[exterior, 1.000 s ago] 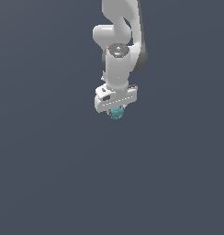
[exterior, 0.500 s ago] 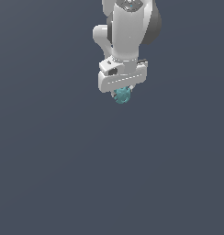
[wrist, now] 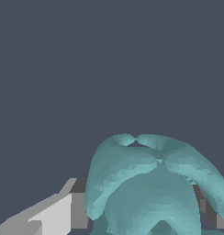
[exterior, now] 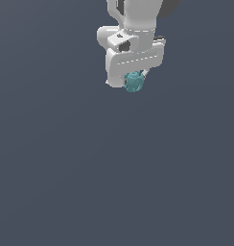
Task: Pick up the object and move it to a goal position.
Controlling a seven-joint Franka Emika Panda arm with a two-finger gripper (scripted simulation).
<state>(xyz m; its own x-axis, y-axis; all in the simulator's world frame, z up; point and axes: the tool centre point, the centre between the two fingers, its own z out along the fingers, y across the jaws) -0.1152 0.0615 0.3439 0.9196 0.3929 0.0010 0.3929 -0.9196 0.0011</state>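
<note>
Gripper [exterior: 134, 81]: clenched on the object, upper middle of the exterior view.
Object [exterior: 134, 82]: teal, bumpy, between the fingers [wrist: 54, 215].

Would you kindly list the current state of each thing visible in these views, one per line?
gripper: jaws shut on the teal lump, pointing downward, raised near the exterior view's top edge.
teal lump: held between the jaws, hanging just below the white hand, touching nothing else.
</note>
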